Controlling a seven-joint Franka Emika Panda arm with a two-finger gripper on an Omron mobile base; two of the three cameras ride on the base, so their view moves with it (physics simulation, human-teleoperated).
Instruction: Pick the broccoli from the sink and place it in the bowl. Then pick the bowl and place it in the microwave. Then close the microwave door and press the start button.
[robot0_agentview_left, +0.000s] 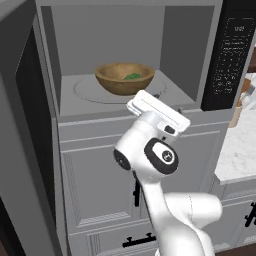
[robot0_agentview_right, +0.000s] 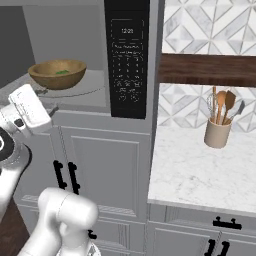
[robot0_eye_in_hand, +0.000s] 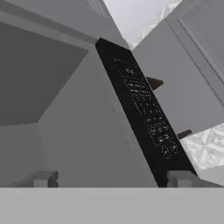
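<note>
Wooden bowl (robot0_agentview_left: 124, 78) holds green broccoli (robot0_agentview_left: 132, 76) inside microwave (robot0_agentview_left: 190, 60); jaws spread, empty.

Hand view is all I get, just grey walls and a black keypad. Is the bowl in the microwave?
Observer: Yes, the bowl sits on the turntable inside the microwave.
Operator: Is the broccoli in it?
Observer: Yes, the broccoli lies in the bowl.
Operator: Is the door shut?
Observer: No, the door stands wide open at the left.
</note>
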